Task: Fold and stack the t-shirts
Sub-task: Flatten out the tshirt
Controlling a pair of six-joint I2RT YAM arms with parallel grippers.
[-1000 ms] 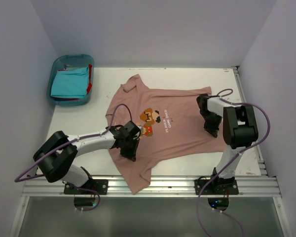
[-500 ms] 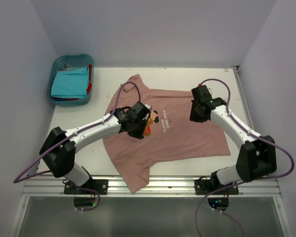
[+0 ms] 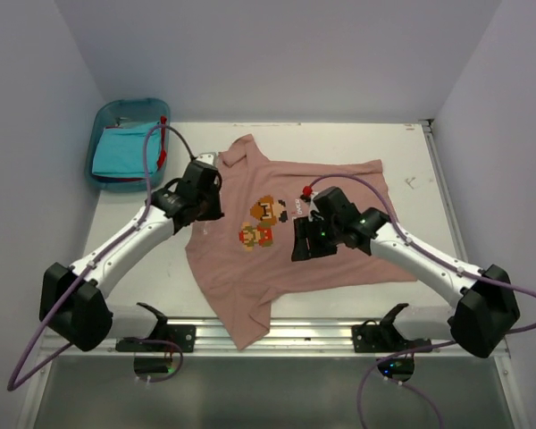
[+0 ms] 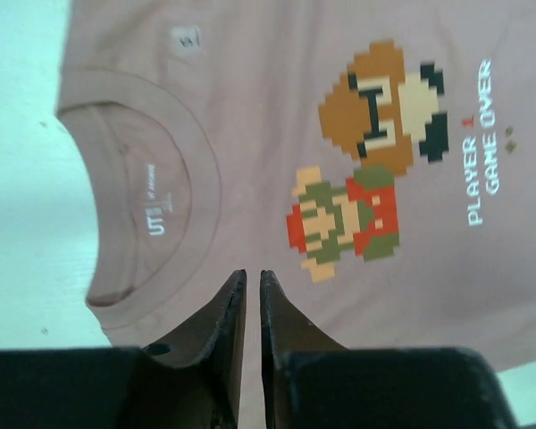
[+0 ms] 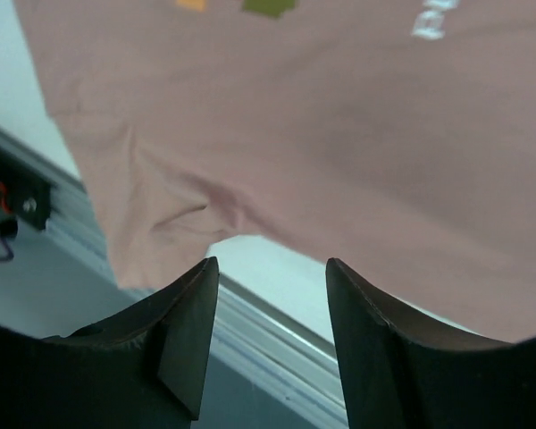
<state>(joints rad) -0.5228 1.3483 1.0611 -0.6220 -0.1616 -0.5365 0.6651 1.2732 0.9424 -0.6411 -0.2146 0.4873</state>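
The dusty pink t-shirt [image 3: 250,277] lies spread face up on the white table, its pixel-character print [image 3: 263,223] in the middle. My left gripper [image 3: 205,204] hovers by the collar [image 4: 152,206]; in the left wrist view this gripper [image 4: 253,275] has its jaws a narrow slit apart with nothing between them. My right gripper [image 3: 302,243] hangs over the shirt's middle. Seen from its own wrist, it [image 5: 272,264] is open and empty above the pink cloth [image 5: 339,116]. The turquoise t-shirt [image 3: 125,152] and the red one [image 3: 163,154] lie in the bin.
A blue plastic bin [image 3: 134,105] stands at the back left corner. One sleeve [image 3: 250,331] of the pink shirt hangs over the aluminium rail [image 3: 322,332] at the table's near edge. Bare white table [image 3: 411,152] shows at the back right. Walls close in on both sides.
The left gripper moved from the shirt's lower left up to the collar and parted slightly. The right gripper swept from the shirt's right edge to its middle and opened.
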